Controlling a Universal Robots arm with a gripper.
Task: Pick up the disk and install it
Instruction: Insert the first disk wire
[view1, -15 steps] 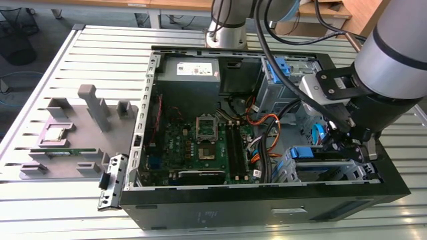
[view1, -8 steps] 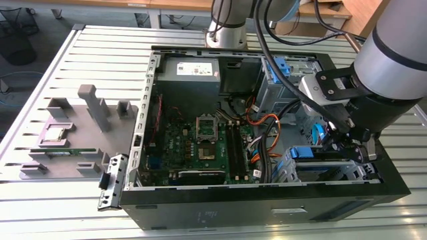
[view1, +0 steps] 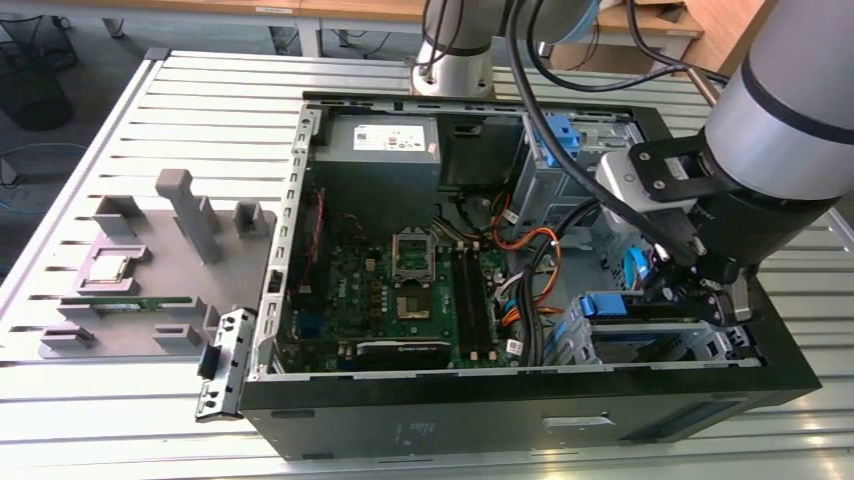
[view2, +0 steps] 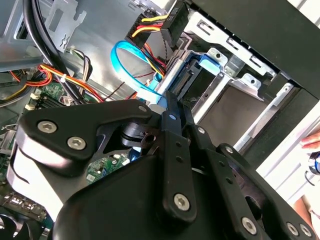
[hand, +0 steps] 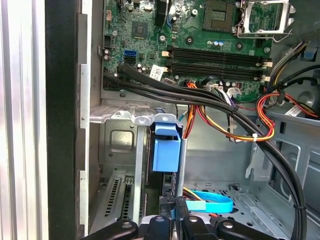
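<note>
Nearest the lens in the second wrist view: black linkage of the gripper (view2: 174, 106), tapering to two slim fingers (view2: 175, 160) laid almost flush, barely a sliver between. Reads as closed, then, and on nothing broad (too thin a gap, by the look, for the drive's thickness). Contact with the disk, or a stop just short of it: not to be settled from these views.

Straight ahead of those tips: the disk (hand: 166, 152), standing on edge in the drive cage (hand: 120, 150) and marked by its blue carrier tab. Already down between the cage's silver rails, so judged seated or close to it. Lies with its long axis in line with the fingers' reach, narrow edge toward them, not crosswise. Sits, in the exterior view, at the case (view1: 534, 420) corner toward the exterior view's right, against the near wall, with the gripper poised directly over the cage.

Just beside the fingertips: a flat blue data cable (hand: 212, 205), looping off across the cage floor. Further on, a thick black cable bundle (hand: 210, 100) crossing between cage and motherboard (hand: 200, 45). Well apart, beyond the case's opposite side on the slatted table (view1: 200, 90): a grey fixture (view1: 180, 215) with spare parts.
</note>
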